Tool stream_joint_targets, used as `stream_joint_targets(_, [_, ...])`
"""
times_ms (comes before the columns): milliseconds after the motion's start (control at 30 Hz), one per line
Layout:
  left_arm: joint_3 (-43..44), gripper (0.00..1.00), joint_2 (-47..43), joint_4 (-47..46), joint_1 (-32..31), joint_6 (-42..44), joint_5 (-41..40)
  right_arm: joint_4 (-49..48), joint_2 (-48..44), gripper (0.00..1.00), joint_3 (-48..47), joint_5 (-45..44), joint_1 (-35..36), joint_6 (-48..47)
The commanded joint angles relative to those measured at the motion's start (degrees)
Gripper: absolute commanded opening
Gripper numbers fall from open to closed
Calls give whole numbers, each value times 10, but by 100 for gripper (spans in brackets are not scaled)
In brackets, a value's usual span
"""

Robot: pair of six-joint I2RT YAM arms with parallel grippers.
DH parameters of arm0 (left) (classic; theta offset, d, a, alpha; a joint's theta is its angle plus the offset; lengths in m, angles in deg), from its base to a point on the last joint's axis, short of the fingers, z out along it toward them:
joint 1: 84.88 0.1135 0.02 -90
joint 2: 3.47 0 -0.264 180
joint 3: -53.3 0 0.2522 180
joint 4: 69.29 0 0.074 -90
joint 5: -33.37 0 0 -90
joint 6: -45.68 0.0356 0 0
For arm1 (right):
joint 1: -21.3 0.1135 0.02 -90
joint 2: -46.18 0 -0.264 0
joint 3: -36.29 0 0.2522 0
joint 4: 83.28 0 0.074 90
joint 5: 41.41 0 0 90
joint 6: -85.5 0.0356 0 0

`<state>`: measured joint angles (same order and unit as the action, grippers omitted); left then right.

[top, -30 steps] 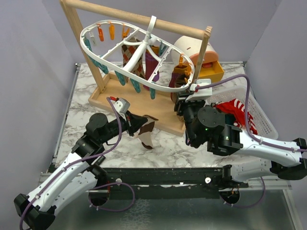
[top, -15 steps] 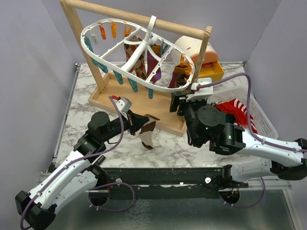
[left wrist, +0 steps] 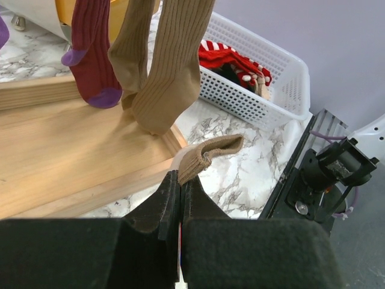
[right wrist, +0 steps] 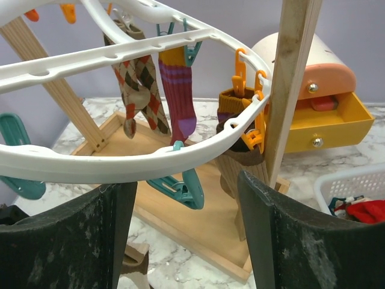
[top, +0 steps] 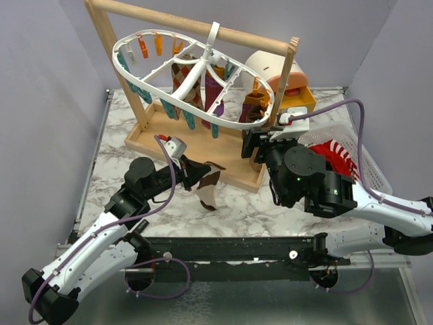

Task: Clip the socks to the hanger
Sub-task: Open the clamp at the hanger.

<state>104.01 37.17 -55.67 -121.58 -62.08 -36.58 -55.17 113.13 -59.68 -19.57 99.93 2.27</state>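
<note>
Left wrist view: left gripper (left wrist: 179, 180), black fingers pressed shut w/ no gap, pinching a tan-brown ribbed fabric sock (left wrist: 207, 153). Its cuff end pokes out past the fingertips toward upper right of frame; the rest is hidden under the gripper here. Top view: same gripper (top: 191, 172) sits lower centre-left, the sock (top: 206, 189) dangling from it toward bottom of frame, long axis approx up-down. Can't tell if the low end touches the table.

Right wrist view: right gripper (right wrist: 186, 180), fingers spread wide, holding nothing. The near rim of the large white plastic oval hanger (right wrist: 120, 165) crosses the frame just above the fingertips; can't tell if they touch. A free teal plastic clip (right wrist: 194, 194) hangs from that rim btwn the two fingers.

Further out, already clipped: a brown argyle sock (right wrist: 139, 84), a maroon-and-purple sock (right wrist: 178, 96) & a dark brown sock (right wrist: 231, 102) by orange plastic clips (right wrist: 240, 66). The hanger hooks over a wooden bar-and-tray rack (top: 196, 27). At right of top view, a white slatted plastic basket (top: 369, 166) holds red-and-white striped socks (top: 335, 152).

What the next move likely turns on: in the top view the free clips lie up & mostly to the left of the held sock. The right arm is nearer the hanger and looks placed to steady the rim or work a clip. The left would then have to bring the cuff up, cuff-end first, into that clip.
</note>
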Motion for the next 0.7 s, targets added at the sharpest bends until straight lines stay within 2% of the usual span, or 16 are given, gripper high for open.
stream_joint_targets(0, [9, 0, 2, -19, 3, -2, 13, 10, 6, 74, -17, 12, -3, 11])
stream_joint_targets(267, [4, 0, -2, -21, 3, -5, 15, -45, 18, 75, -3, -2, -5, -25])
stream_joint_targets(667, [-5, 0, -11, -20, 4, -10, 17, -19, 24, 82, 4, 6, -19, 9])
